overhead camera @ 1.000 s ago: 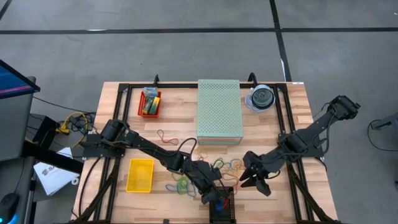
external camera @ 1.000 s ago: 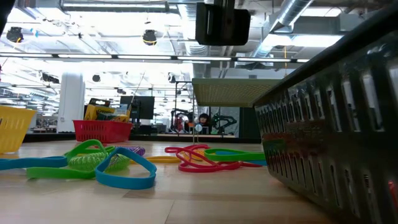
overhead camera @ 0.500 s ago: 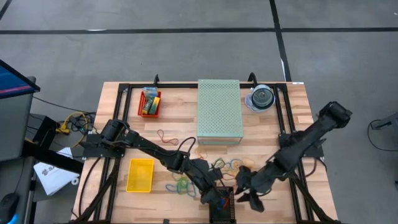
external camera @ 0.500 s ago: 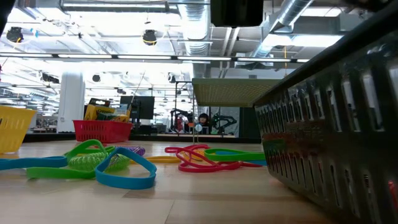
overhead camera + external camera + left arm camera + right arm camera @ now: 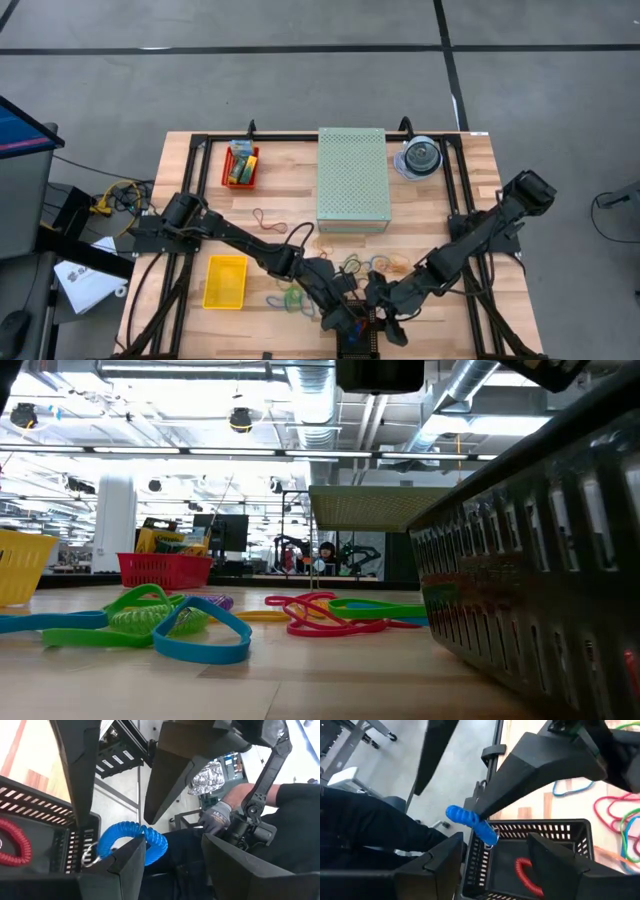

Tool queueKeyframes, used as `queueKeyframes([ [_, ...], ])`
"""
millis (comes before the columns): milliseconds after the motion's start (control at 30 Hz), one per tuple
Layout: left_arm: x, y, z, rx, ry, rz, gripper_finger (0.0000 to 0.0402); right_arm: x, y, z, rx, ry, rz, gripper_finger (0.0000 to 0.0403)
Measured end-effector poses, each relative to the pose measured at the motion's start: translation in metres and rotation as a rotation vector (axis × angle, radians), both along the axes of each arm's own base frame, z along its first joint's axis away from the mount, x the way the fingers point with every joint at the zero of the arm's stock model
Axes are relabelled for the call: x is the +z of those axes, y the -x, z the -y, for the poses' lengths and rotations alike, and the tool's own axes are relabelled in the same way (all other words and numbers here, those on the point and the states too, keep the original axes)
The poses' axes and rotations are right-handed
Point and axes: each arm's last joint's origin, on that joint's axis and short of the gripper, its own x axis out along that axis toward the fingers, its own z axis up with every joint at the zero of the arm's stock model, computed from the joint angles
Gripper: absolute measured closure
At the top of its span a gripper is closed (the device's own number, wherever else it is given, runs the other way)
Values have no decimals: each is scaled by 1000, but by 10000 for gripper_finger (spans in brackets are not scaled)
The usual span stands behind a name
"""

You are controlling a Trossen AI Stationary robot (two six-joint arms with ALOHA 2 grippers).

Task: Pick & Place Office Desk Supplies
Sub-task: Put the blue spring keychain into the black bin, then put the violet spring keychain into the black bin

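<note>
A blue coiled cord (image 5: 470, 823) with a key ring (image 5: 89, 860) hangs at the rim of the black slotted basket (image 5: 547, 829) by the table's near edge. A red coil (image 5: 526, 870) lies inside. My left gripper (image 5: 172, 847) is open above the basket, the blue coil on one of its fingers. My right gripper (image 5: 495, 840) is open and faces it, its fingers (image 5: 167, 780) just above the coil. Loose rubber bands (image 5: 365, 265) lie on the table beyond the basket. Crayon boxes (image 5: 240, 165) sit in a red tray at the far left. My left gripper carries the blue coil hooked over the tip of one finger (image 5: 492, 807), while the jaws stand open. One end of the coil (image 5: 150, 840) wraps that fingertip, and the rest hangs beside it above the basket's rim. Whether my right gripper touches the coil I cannot tell.
A pale green perforated box (image 5: 353, 178) stands at the far middle, a clear disc case (image 5: 422, 158) beside it, and a yellow tray (image 5: 226, 281) at the near left. A person's gloved hand (image 5: 215, 817) shows just beyond the table's near edge.
My right gripper has come down and toward the table's left and near edge, until it is over the black basket next to my left gripper.
</note>
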Motion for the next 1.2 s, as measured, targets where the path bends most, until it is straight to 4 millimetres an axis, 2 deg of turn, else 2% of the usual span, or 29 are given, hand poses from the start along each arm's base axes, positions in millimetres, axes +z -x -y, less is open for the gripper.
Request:
queueKeyframes([
  [333, 0, -4, -8, 42, -7, 0, 215, 3, -2, -1, 36, -11, 39, 202],
  [633, -1, -6, -13, 60, -10, -1, 215, -7, -1, -10, 91, -49, -17, 230],
  [1000, -2, -5, -12, 56, -17, -16, 215, -7, 4, -14, 93, -64, -45, 237],
  [1200, -9, -2, -11, 43, -68, -69, 215, -8, 4, -13, 71, -59, -60, 237],
])
